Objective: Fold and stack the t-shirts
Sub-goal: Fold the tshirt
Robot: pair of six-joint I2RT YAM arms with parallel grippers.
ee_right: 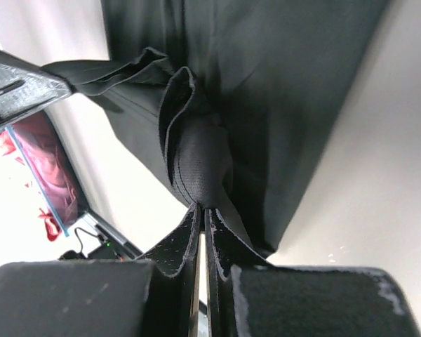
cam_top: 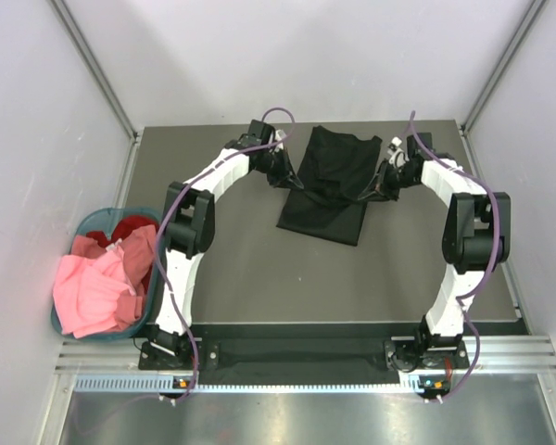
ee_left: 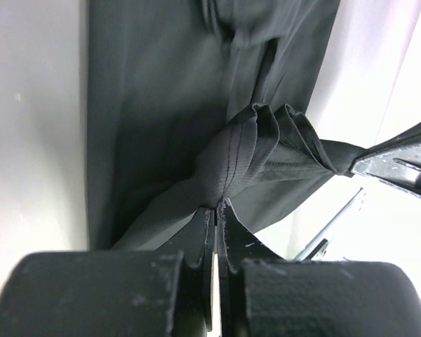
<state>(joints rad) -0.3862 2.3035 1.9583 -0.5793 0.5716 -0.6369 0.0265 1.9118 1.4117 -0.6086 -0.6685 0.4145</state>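
Desk (cam_top: 259,278): the near half, between the two arms, is open surface. The far centre is taken by the black shirt (cam_top: 326,199), with the left pincer (cam_top: 290,179) and right pincer (cam_top: 375,188) clamped on its two sides. The basket (cam_top: 82,230), heaped with pink shirts (cam_top: 97,292), stands at the left edge. Walls (cam_top: 37,111) close the left, right and far edges.

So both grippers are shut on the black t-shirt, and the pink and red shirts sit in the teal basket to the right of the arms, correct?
Wrong side: the teal basket with the pink shirt and red shirt sits left of the arms, as the top external view shows. The left gripper and right gripper are indeed both shut on the black t-shirt.
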